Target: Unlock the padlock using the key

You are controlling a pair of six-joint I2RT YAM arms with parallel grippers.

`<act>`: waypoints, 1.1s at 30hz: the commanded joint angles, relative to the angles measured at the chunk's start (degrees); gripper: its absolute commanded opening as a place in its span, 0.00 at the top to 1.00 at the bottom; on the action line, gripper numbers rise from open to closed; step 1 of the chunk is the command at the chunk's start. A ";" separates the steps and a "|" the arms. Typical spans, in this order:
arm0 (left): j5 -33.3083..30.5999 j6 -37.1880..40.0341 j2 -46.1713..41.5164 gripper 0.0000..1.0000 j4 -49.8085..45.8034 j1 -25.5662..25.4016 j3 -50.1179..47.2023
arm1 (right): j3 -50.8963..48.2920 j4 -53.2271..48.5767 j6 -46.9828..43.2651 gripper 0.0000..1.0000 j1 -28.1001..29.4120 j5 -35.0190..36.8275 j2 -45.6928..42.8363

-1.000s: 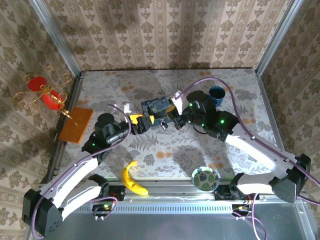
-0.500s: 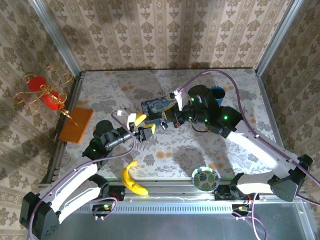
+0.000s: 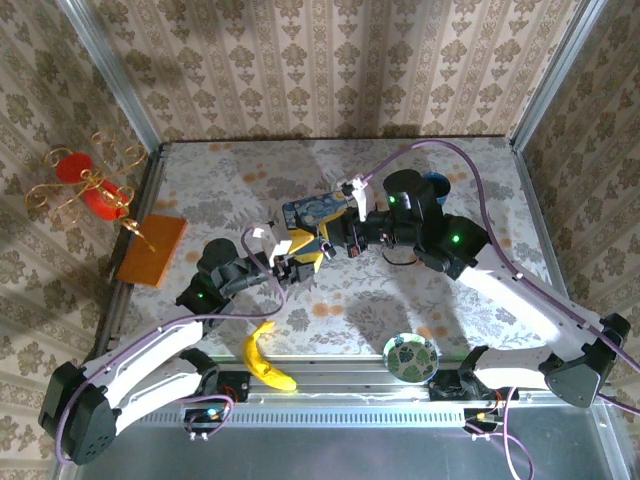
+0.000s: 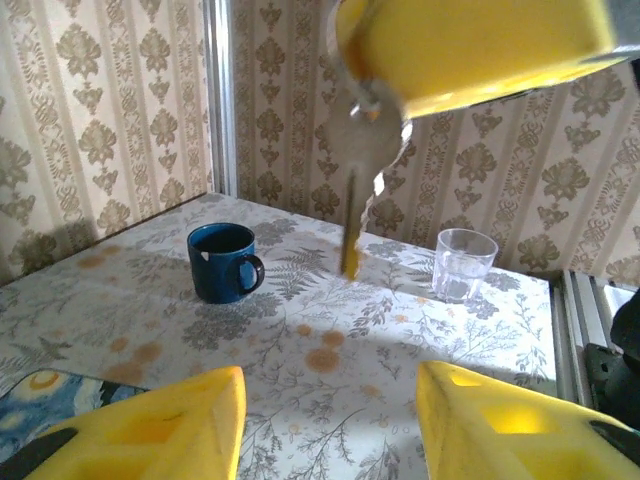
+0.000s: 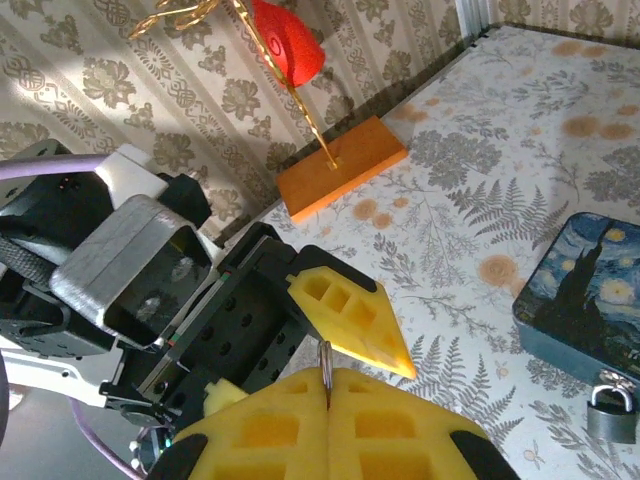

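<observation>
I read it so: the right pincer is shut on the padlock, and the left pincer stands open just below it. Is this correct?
Not quite. The right pincer is shut on the key, not the padlock; the left wrist view shows the key hanging from it. The padlock rests by the blue tin. The left pincer does stand open below.
</observation>
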 commanded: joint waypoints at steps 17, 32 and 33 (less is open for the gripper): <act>25.52 -8.86 3.97 0.27 5.34 6.19 5.22 | -9.91 18.93 -4.86 1.00 -6.45 -22.58 -4.15; 28.77 -14.35 9.08 0.26 16.02 5.91 6.79 | -8.59 20.49 -3.33 1.00 -6.75 -30.11 0.06; 29.12 -14.98 9.53 0.28 17.00 5.82 6.89 | -8.41 20.17 -3.46 1.00 -6.75 -30.01 0.33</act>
